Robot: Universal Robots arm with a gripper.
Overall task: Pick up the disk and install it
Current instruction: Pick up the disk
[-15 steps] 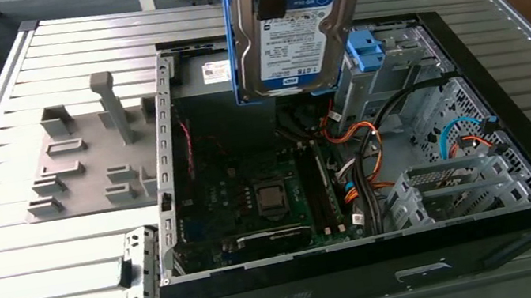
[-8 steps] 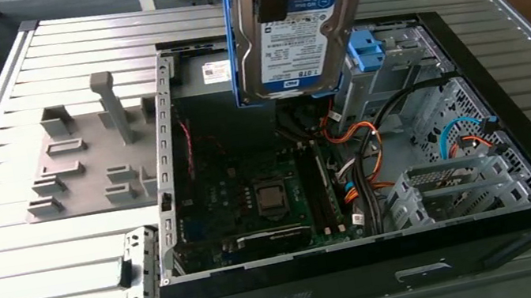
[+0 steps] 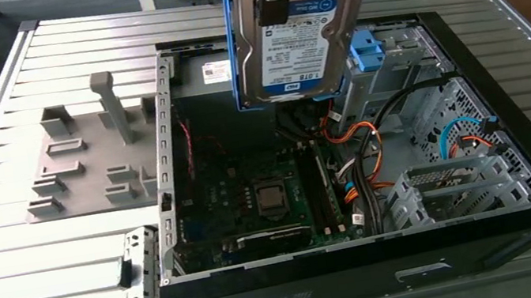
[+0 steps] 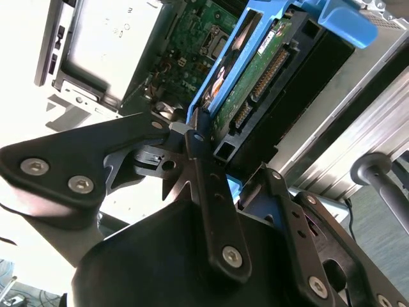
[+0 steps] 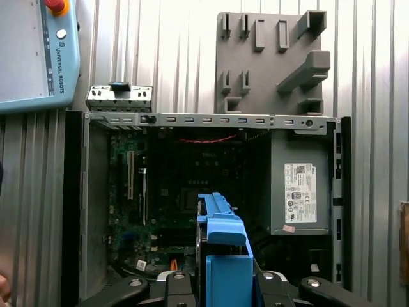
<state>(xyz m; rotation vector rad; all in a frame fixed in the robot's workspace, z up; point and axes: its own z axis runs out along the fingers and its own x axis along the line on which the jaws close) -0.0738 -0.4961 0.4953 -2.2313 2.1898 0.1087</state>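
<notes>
Exterior view's left: a grey fixture plate [image 3: 87, 169] lies on the ribbed surface [image 3: 7, 270]. Beside it stands the open computer case [image 3: 371, 276]. Over the case hangs the disk [image 3: 296, 40], upright, the claw [image 4: 235, 160] closed tight on its blue frame.

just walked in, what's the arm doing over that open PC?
The arm's pincer is shut on the disk, gripping it across its blue carrier frame. The disk hangs on edge in the air above the open computer case, which lies on its side on the metal table. The disk is not yet seated anywhere in the case.
</notes>
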